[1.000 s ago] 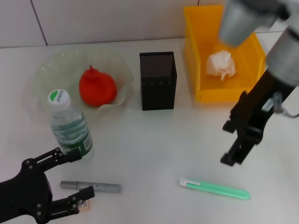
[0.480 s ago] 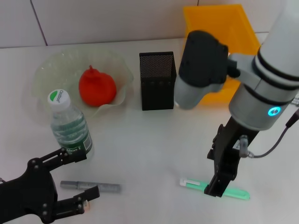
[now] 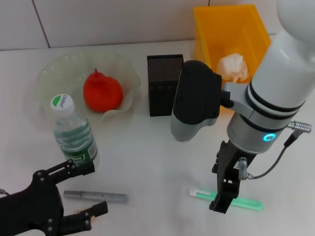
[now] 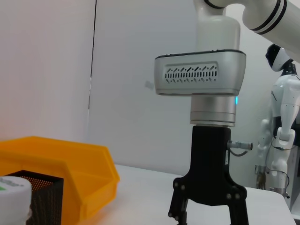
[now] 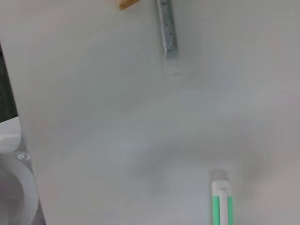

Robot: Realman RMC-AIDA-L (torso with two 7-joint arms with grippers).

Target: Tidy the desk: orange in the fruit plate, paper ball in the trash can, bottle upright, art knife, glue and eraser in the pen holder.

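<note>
Lowered since a moment ago, the right gripper (image 3: 221,196) now stands over the flat green art knife (image 3: 227,199) on the white bench (image 3: 152,147), fingers apart, while the left gripper (image 3: 81,196), fingers also spread, waits beside the grey glue stick (image 3: 96,196) and small clear plastic bottle (image 3: 74,133).

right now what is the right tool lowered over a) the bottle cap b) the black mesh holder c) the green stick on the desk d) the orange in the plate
c: in the head view the right tool hangs right over the green stick lying flat on the desk, well away from the other three things.
</note>
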